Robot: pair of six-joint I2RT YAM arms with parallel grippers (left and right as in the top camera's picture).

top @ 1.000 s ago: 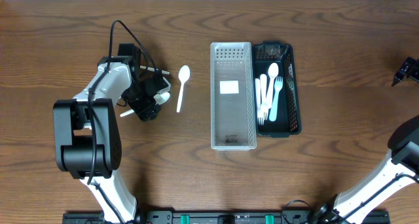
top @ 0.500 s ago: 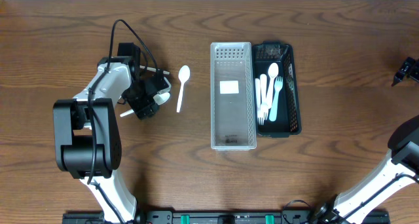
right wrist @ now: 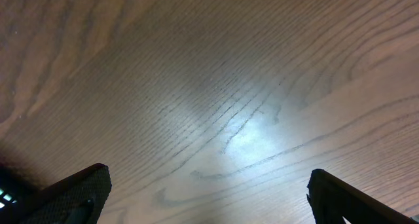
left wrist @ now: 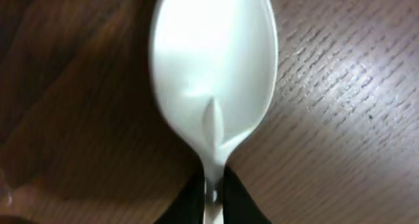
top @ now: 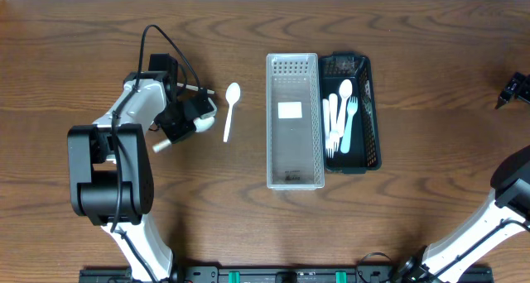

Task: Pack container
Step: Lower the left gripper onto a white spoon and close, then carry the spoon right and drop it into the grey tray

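Observation:
My left gripper (top: 184, 122) is shut on the handle of a white plastic spoon (left wrist: 213, 73), low over the wood left of the containers. The spoon's bowl fills the left wrist view, and its neck is pinched between the dark fingertips (left wrist: 190, 204). From overhead, the handle's end (top: 160, 144) pokes out at the gripper's lower left. A second white spoon (top: 231, 109) lies loose on the table just to the right. A clear slotted container (top: 292, 179) stands at centre with only a white label inside. My right gripper (right wrist: 209, 191) hangs open over bare wood at the far right edge.
A black basket (top: 373, 142) touches the clear container's right side and holds several white forks and a spoon. The left arm's cable loops above its wrist (top: 157, 43). The right arm's base shows at the lower right (top: 505, 200).
My left gripper has gone from open to shut on the spoon's handle. It has turned slightly, and the handle's end still shows at its lower left. The right arm has not moved.

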